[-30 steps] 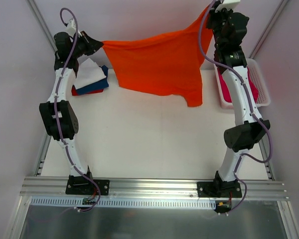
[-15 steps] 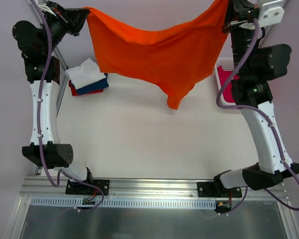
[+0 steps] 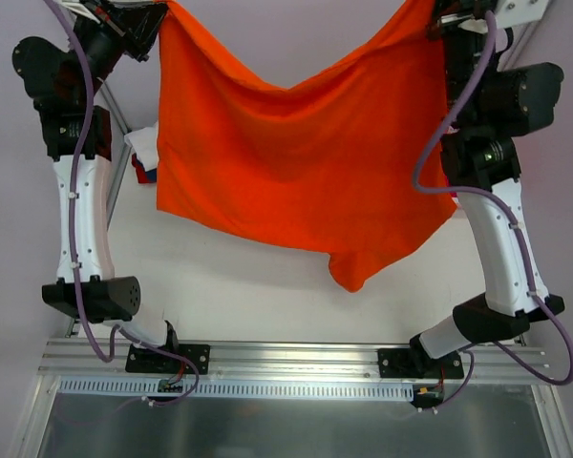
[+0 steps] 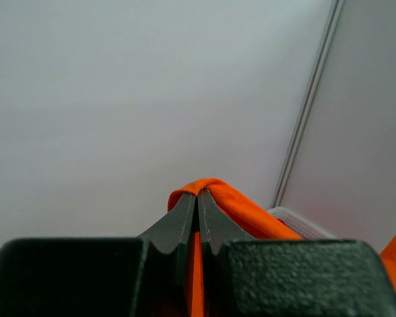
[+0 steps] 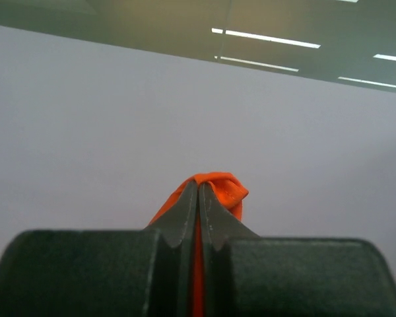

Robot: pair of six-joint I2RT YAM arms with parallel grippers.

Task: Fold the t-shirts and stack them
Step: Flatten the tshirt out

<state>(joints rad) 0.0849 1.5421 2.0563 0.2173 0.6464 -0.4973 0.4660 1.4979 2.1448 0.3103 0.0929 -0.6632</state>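
Note:
The bright orange t-shirt (image 3: 296,162) hangs spread between both raised arms, high over the table, its lower edge sagging at the middle right. My left gripper (image 3: 159,13) is shut on its top left corner, and the cloth (image 4: 231,205) shows pinched between the fingers in the left wrist view. My right gripper (image 3: 437,21) is shut on its top right corner, with cloth (image 5: 218,185) bunched over the fingertips in the right wrist view. The folded white, navy and red shirts (image 3: 143,153) lie at the back left, mostly hidden behind the orange shirt. The magenta-pink shirt is almost all hidden.
The white mesh basket (image 4: 303,224) shows only as a rim in the left wrist view; in the top view the orange shirt and right arm cover it. The white table (image 3: 239,286) lies below the hanging shirt.
The hanging orange shirt has swung toward the camera and spread wider, and now covers the folded stack and the basket. Both arms stay raised, having lifted from their lower pose a second ago.

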